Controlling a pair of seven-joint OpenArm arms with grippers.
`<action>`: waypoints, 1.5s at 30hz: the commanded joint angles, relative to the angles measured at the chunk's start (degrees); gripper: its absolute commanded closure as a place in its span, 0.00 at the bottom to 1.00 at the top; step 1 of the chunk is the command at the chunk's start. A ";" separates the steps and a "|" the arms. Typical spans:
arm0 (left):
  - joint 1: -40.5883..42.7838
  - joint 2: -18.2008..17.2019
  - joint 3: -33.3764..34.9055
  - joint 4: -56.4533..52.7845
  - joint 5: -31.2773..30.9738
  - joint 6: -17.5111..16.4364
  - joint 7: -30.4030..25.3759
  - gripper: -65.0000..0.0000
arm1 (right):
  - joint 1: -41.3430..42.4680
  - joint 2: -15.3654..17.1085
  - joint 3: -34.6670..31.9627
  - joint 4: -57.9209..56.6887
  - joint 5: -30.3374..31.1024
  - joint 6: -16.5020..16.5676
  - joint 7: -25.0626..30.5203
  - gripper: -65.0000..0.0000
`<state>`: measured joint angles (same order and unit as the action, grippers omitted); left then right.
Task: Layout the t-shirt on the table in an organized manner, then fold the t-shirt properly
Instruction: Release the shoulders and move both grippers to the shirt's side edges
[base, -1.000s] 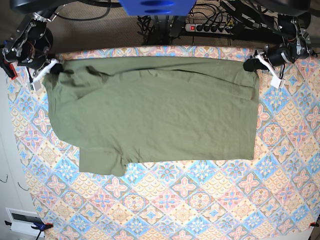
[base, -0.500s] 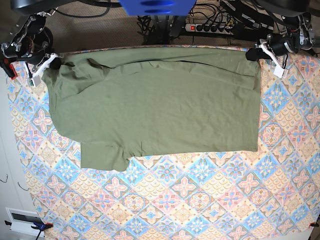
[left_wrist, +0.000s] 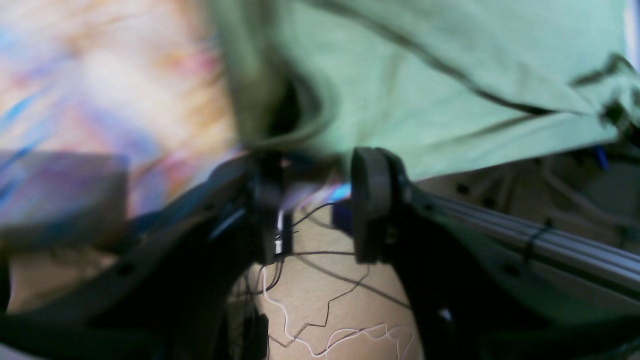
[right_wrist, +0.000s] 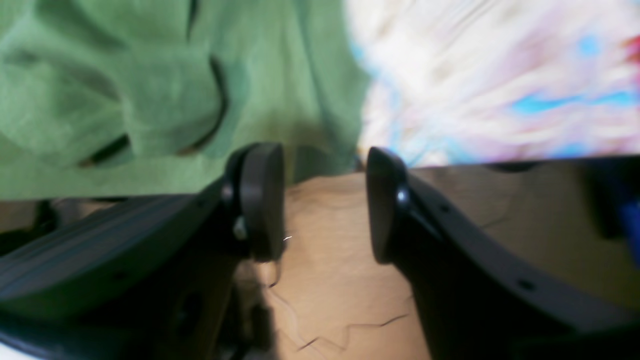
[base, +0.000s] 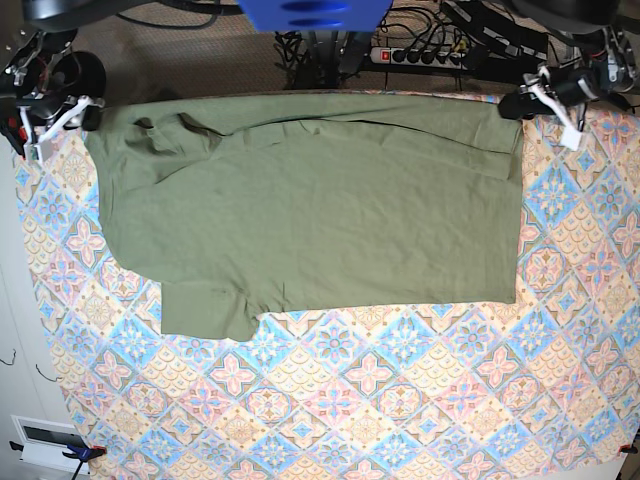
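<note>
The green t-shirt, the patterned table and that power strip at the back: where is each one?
t-shirt (base: 320, 210), base view, middle of the spread body.
table (base: 400, 400), base view, bare patterned cloth in front of the shirt.
power strip (base: 420, 56), base view, its socket row.

Beyond the far edge, a power strip and tangled cables lie on brownish carpet.

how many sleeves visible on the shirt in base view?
1. The olive-green cotton t-shirt shows one short sleeve at its lower-left corner on the floral-tiled table; the other may be folded under, near the top-left.
</note>
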<state>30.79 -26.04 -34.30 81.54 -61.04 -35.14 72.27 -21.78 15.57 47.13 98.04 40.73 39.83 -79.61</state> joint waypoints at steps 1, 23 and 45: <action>1.26 -1.08 -1.34 -0.17 3.67 1.51 1.36 0.59 | 0.11 1.09 0.38 2.31 1.16 0.17 0.80 0.59; -20.90 -2.31 -8.29 -0.17 5.78 1.77 1.36 0.58 | 19.19 3.46 -9.55 5.65 -6.05 0.17 1.59 0.59; -51.75 7.89 0.41 -15.91 36.20 1.77 -9.19 0.58 | 32.99 3.02 -26.69 -10.35 -22.31 0.17 10.56 0.59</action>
<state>-19.68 -16.97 -33.67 64.51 -24.03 -33.21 63.68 10.31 17.45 20.14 86.80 18.11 40.03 -69.80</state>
